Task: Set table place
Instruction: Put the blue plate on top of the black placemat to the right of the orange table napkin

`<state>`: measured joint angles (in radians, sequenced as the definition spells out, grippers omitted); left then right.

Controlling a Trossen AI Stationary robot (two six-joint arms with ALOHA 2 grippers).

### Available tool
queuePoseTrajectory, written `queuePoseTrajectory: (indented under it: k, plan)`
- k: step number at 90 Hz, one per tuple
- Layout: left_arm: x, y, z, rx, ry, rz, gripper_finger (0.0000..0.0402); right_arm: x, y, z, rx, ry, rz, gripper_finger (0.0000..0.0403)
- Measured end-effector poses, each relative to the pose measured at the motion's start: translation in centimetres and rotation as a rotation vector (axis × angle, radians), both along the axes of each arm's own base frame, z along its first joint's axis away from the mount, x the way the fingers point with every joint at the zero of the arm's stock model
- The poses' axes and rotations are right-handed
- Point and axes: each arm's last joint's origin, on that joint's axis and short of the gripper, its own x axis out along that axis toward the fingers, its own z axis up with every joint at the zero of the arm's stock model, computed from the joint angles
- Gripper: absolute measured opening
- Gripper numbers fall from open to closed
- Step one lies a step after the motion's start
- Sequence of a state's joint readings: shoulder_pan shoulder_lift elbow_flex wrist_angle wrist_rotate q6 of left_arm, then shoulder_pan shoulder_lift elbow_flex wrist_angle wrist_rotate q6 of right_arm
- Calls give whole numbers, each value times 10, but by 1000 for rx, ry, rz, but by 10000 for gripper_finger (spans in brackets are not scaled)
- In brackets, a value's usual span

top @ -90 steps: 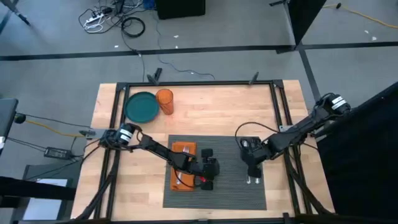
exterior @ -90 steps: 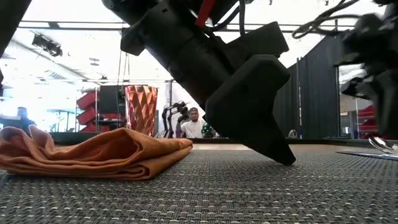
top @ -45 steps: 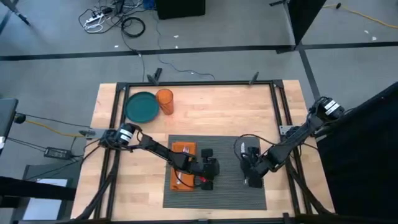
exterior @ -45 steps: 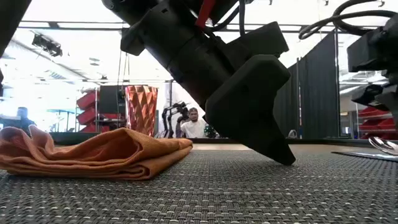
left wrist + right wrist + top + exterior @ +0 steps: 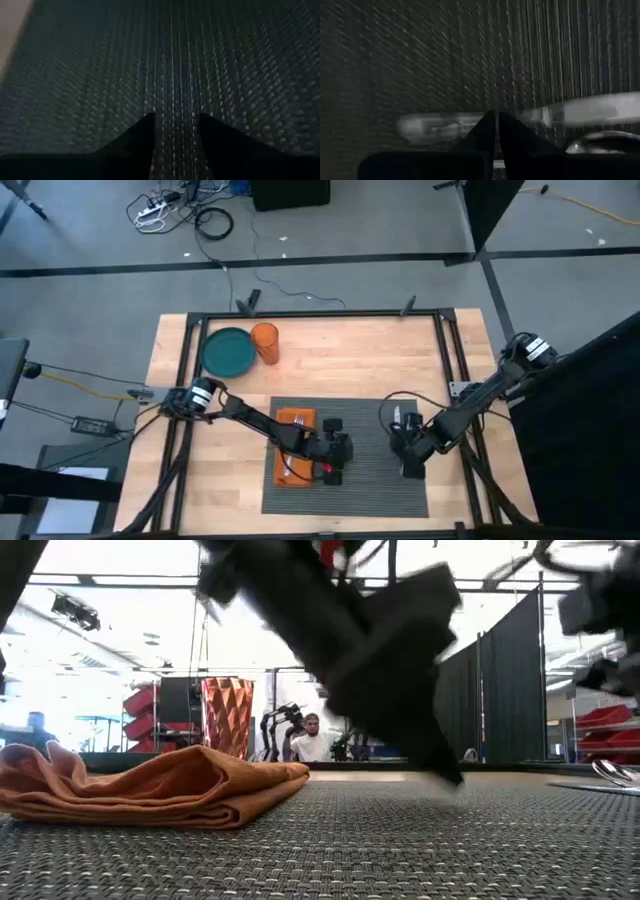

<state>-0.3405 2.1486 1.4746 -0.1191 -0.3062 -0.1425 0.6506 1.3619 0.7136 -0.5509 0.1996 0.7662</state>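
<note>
Right pincer (image 5: 496,131) nearly shut over silver cutlery (image 5: 590,109) on placemat (image 5: 370,480), left pincer (image 5: 176,135) narrowly parted, napkin (image 5: 150,795) beside.

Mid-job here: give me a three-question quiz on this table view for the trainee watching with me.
1. True or false: the orange napkin lies on the grey placemat.
2. What stands beside the teal plate at the table's far left corner? A) orange cup B) fork C) bowl
3. Fill in: the left gripper has its fingers slightly ____ over the placemat.

Key: 1 true. 2 A, the orange cup. 3 apart. The right gripper is over the placemat's right part, by silver cutlery.
</note>
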Motion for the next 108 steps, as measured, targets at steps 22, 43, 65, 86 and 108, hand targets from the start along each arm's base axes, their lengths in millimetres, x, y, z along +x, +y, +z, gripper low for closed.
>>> queuePoseTrajectory:
  k: [22,43,65,86,108]
  plan:
    - [-29,9,76,119,154,73,136,-3,-5,14,13,-85,-72,6]
    - [-90,36,114,135,356,258,140,2,-4,13,-55,-169,-102,68]
    - [-163,77,111,105,432,608,169,6,-4,13,-119,-234,-102,146]
    - [-205,133,71,27,625,825,203,9,-3,16,-162,-288,-68,178]
    - [-215,178,48,55,751,816,203,10,-3,14,-171,-307,-55,180]
